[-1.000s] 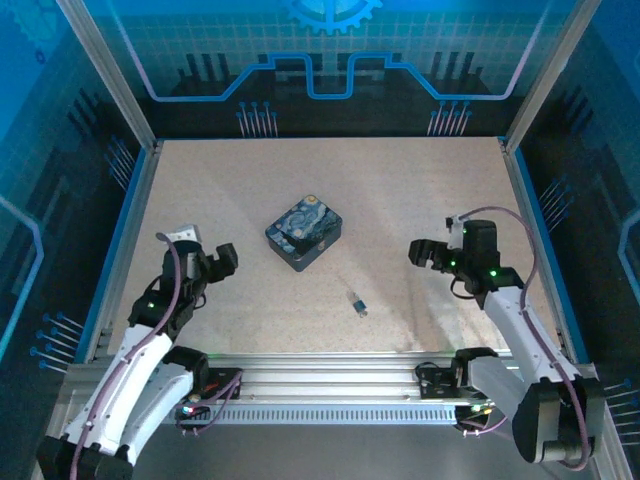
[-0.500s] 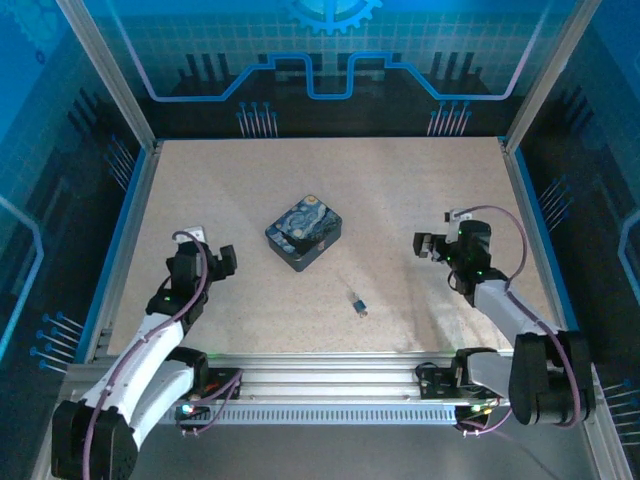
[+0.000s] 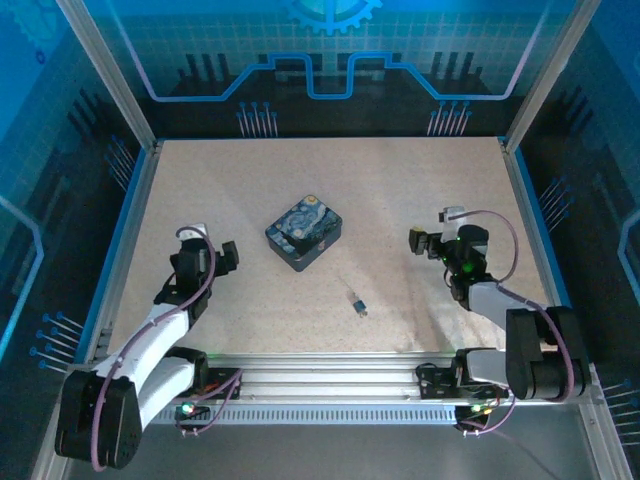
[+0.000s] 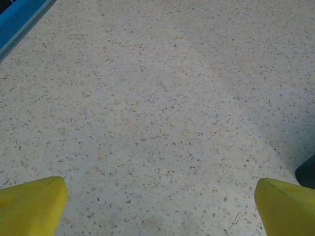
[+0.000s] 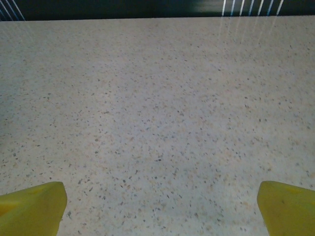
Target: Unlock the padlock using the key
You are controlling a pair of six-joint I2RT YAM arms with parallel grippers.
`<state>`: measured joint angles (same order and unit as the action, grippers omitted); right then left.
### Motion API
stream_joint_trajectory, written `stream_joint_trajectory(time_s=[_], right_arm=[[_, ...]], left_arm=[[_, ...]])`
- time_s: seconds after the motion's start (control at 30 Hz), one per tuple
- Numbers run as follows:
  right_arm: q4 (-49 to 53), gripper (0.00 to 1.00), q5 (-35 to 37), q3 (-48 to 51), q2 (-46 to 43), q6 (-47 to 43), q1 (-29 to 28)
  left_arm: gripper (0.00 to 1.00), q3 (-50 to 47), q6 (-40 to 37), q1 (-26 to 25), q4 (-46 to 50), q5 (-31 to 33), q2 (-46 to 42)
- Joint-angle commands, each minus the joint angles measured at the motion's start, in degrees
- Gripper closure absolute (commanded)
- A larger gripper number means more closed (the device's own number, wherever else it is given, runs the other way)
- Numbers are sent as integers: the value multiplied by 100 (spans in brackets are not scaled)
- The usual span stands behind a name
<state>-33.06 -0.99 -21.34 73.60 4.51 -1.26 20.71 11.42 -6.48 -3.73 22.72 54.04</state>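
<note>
The padlock is a tiny silvery-dark lump lying on the speckled table near the front, right of centre. A thin dark sliver, the key, lies at its far end; I cannot tell whether they touch. My left gripper hovers low at the left, well away from the lock, its yellow fingertips spread wide over bare table. At the right, my right gripper is also open, fingertips far apart with nothing between them. In the wrist views the left gripper and the right gripper face bare tabletop.
A blue-and-yellow night-sky tin sits mid-table between the two grippers; its dark corner peeks in at the left wrist view's right edge. Blue walls and aluminium posts fence the table. Open tabletop surrounds the lock.
The left gripper has come lower, and the right one has moved slightly toward the back of the table. The grippers shifted only slightly and stayed open. Padlock, key and tin have not moved.
</note>
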Motion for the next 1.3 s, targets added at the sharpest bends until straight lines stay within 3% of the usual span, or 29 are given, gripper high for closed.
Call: stream_joint_trajectory(time_s=[0.0, 0.1, 0.37, 0.6, 1.27], right_arm=[[-734, 0, -278, 83, 141, -373, 90], [-1448, 0, -234, 334, 375, -399, 89], [-2178, 0, -228, 368, 1110, -404, 75], [-1026, 0, 332, -329, 1251, -460, -144], [-1027, 0, 442, -334, 1258, -478, -201]], left_arm=[[1, -66, -118, 77, -366, -178, 135], [1, -67, -117, 83, -526, -280, 296], [1, -75, -233, 101, -952, -349, 664], [1, -172, -538, 103, -1736, -523, 933], [1, -344, -1267, 103, -4578, -946, 2261]])
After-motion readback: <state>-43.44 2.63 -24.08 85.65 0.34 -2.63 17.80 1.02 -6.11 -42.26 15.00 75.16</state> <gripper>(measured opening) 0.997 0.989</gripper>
